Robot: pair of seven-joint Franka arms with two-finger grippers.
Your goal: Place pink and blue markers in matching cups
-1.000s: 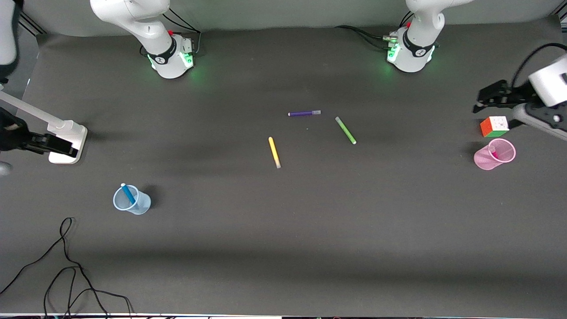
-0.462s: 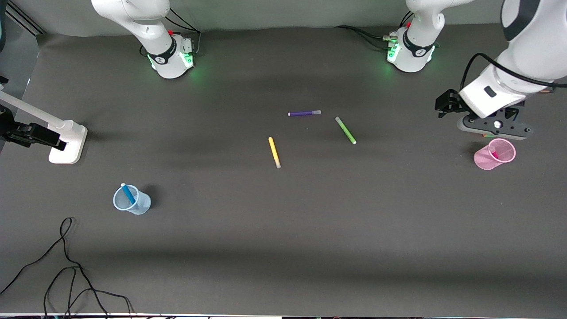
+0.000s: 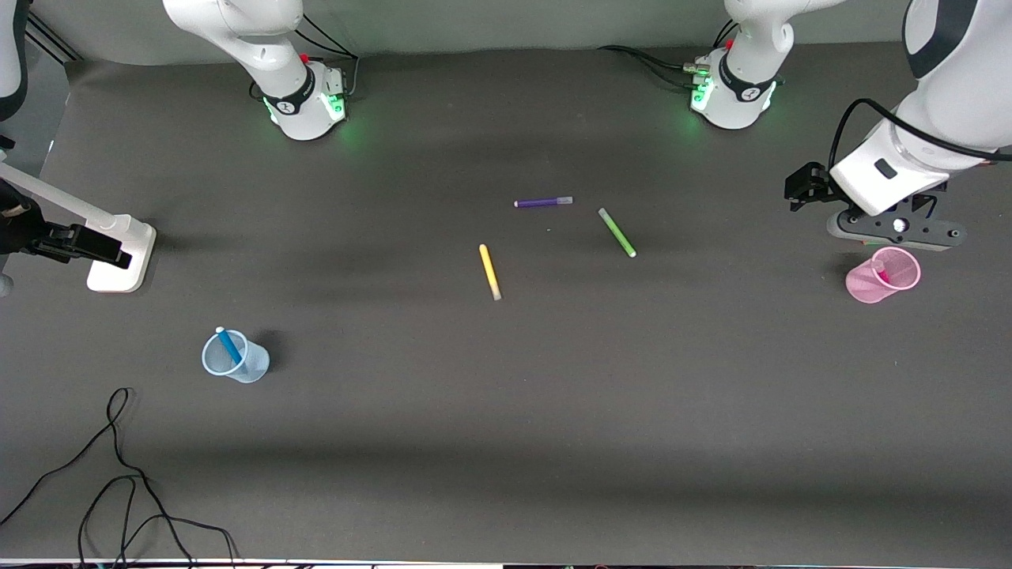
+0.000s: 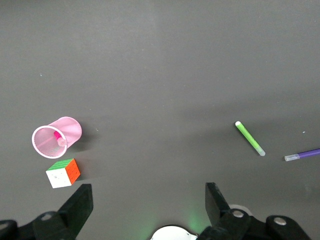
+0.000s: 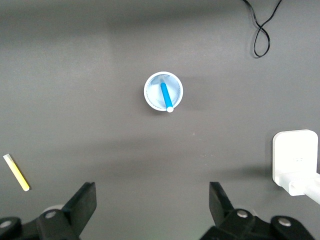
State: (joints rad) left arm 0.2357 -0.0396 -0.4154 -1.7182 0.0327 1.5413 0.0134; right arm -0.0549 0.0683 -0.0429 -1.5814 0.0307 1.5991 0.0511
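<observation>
The blue marker stands in the pale blue cup toward the right arm's end; both show in the right wrist view, marker and cup. The pink marker stands in the pale pink cup toward the left arm's end; the left wrist view shows this marker and cup too. My left gripper hangs open and empty above the table beside the pink cup. My right gripper is open and empty, high at the table's edge.
A yellow marker, a green marker and a purple marker lie mid-table. A colour cube sits by the pink cup, hidden under my left hand in the front view. A white stand and loose cables are at the right arm's end.
My left arm has swung in from the table's edge to above the cube, covering it in the front view. My right gripper has shifted slightly at the table's edge. Cups and markers are unmoved.
</observation>
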